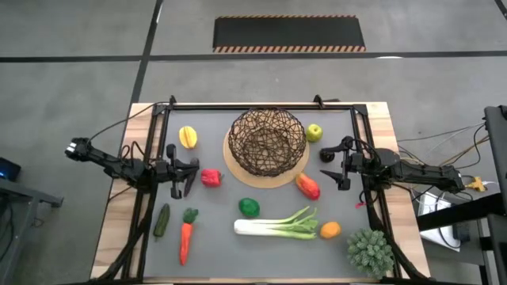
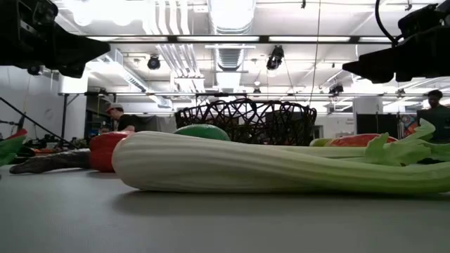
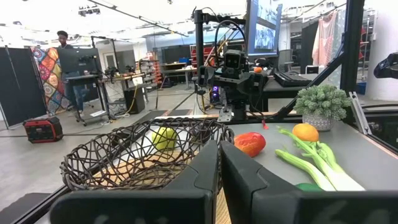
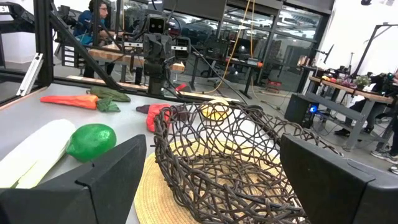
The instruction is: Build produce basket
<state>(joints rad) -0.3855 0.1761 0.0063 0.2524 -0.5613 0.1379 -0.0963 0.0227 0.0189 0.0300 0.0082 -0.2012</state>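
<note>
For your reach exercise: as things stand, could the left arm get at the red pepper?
Probably yes. The left gripper, shut, sits just beside the red pepper, with a long, dark item between them. The basket stands farther off and does not block the way. The gripper would need to open first.

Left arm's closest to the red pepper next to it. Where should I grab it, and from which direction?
Grip the red pepper across its rounded body, coming straight down from above. It lies next to a long, dark item on the mat right beside the left gripper, clear of the basket, so nothing seems to block a top approach. The left fingers look shut and must open first.
</note>
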